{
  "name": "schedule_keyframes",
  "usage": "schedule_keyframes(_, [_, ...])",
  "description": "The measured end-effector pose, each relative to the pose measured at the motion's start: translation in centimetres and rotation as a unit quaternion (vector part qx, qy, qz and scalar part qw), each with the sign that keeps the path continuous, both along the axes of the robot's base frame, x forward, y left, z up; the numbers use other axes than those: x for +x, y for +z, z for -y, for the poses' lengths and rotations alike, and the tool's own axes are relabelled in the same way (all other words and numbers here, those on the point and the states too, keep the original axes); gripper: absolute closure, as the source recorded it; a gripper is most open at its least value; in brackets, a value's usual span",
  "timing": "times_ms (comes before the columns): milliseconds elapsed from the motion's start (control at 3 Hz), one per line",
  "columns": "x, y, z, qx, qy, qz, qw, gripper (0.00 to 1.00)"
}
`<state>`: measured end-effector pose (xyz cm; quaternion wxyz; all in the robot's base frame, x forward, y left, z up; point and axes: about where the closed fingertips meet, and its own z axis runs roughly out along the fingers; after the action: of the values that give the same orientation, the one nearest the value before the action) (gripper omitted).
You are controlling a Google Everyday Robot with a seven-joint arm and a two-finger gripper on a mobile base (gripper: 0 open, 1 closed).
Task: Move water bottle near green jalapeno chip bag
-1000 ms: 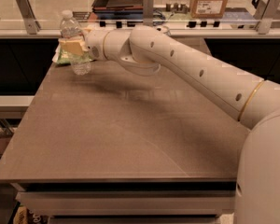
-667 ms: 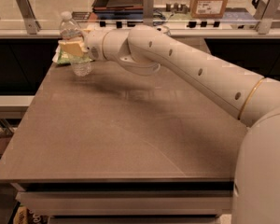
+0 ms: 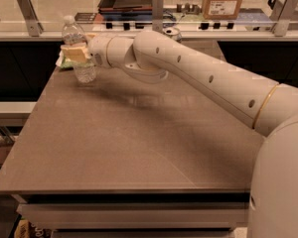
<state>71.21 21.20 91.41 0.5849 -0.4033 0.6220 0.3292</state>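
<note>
Water bottle [image 3: 84, 72] at the far left corner of the table, upright, its base seemingly on the surface, and the gripper [image 3: 72, 53] is clamped round its middle. The tan fingers [image 3: 78, 53] cross the front of the bottle like a flat band, so the label and much of the ribbed waist are covered. Above them I can see the clear rounded shoulder and the white cap, and below them the see-through ribbed lower body. The far finger is hidden behind the plastic. Just behind and to the left of the bottle, touching it or very nearly, a sliver of the green jalapeno chip bag [image 3: 64, 62] peeks out. It is bright green with a pale edge, and most of it is masked by the fingers and the bottle, so its lettering cannot be read. The white arm [image 3: 198, 78] is smooth, glossy and tube-shaped, dotted with small dark holes and ringed by a thin gold band. It reaches in from the lower right, where its bulky base is cut off by the edge of view. The table [image 3: 129, 143] is a matte grey-brown slab with a faint sheen. Beyond it a cardboard box [image 3: 223, 1] stands on a counter.
</note>
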Motion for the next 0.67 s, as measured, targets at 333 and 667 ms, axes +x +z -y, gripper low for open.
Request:
schedule_keyframes(333, [-0.03, 0.01, -0.08, 0.000, 0.000, 0.000, 1.0000, 0.83])
schedule_keyframes(667, [-0.04, 0.01, -0.10, 0.000, 0.001, 0.000, 1.0000, 0.58])
